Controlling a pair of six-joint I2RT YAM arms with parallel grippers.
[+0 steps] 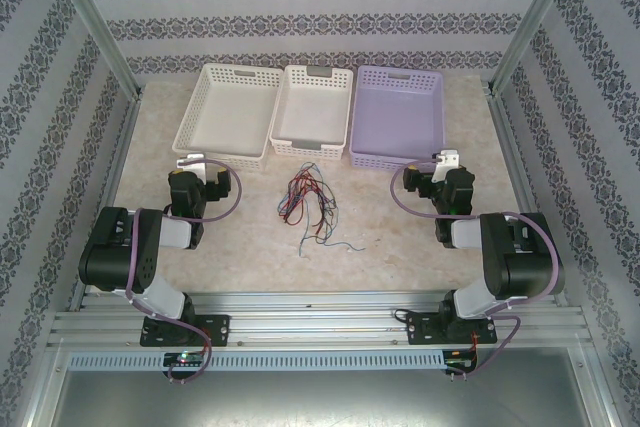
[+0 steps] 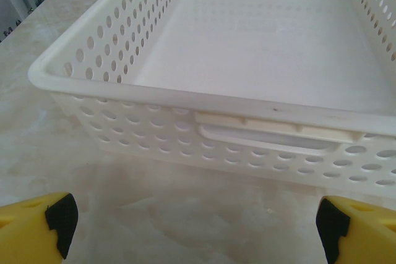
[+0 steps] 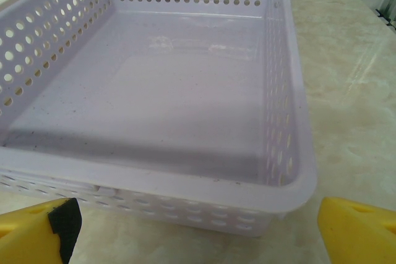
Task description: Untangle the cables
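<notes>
The cables (image 1: 312, 205) lie in a loose tangle of thin red, teal and dark wires on the table, midway between the two arms. My left gripper (image 1: 193, 163) sits to their left, open and holding nothing, facing a cream basket (image 2: 185, 100); its yellow fingertips (image 2: 37, 227) stand wide apart over bare table. To the right of the cables, my right gripper (image 1: 447, 159) is open too and holds nothing. Its yellow fingertips (image 3: 356, 230) flank the near corner of a lilac basket (image 3: 272, 190).
Three perforated baskets stand in a row at the back: cream (image 1: 228, 112), white (image 1: 313, 112) and lilac (image 1: 398, 117), none with anything inside. Metal frame posts and patterned walls close in both sides. Bare marbled table (image 1: 250, 247) lies in front of the cables.
</notes>
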